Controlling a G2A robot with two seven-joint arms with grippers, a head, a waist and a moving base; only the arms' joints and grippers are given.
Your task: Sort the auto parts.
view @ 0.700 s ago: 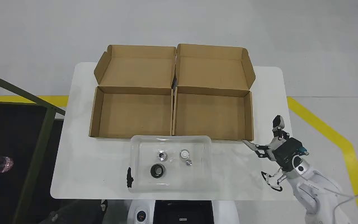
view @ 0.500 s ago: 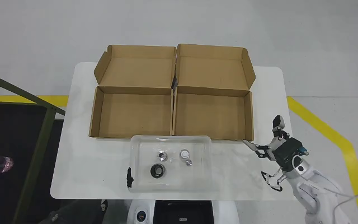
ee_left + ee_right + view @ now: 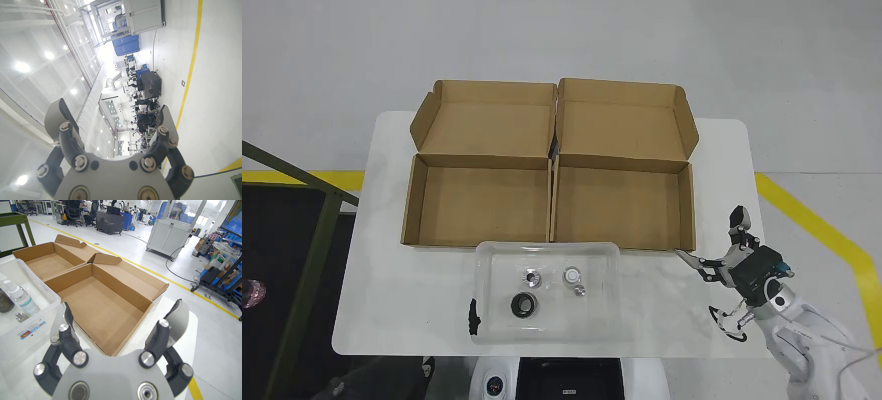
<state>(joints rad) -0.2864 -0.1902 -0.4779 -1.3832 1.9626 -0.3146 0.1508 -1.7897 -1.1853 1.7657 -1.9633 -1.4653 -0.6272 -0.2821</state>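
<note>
A clear plastic bin [image 3: 492, 262] at the table's front holds the parts: a black ring [image 3: 526, 305], a round metal piece [image 3: 532, 277], a white spray bottle [image 3: 572, 273] and a small metal fitting [image 3: 580, 290]. My right gripper [image 3: 717, 242] hovers open and empty by the front right corner of the right cardboard box [image 3: 620, 208]. Its wrist view shows its own gripper [image 3: 122, 311] above that box corner [image 3: 105, 306], with the bin [image 3: 28, 323], bottle [image 3: 20, 298] and a dark cylinder [image 3: 4, 301] beside it. My left gripper [image 3: 112, 108] is open, empty, and faces the hall.
Two open cardboard boxes, the left one [image 3: 477, 205] beside the right, lie behind the bin with lids folded back. Bare white table [image 3: 392, 280] runs along both sides of the bin. A small black piece [image 3: 474, 318] sits at the bin's front left corner.
</note>
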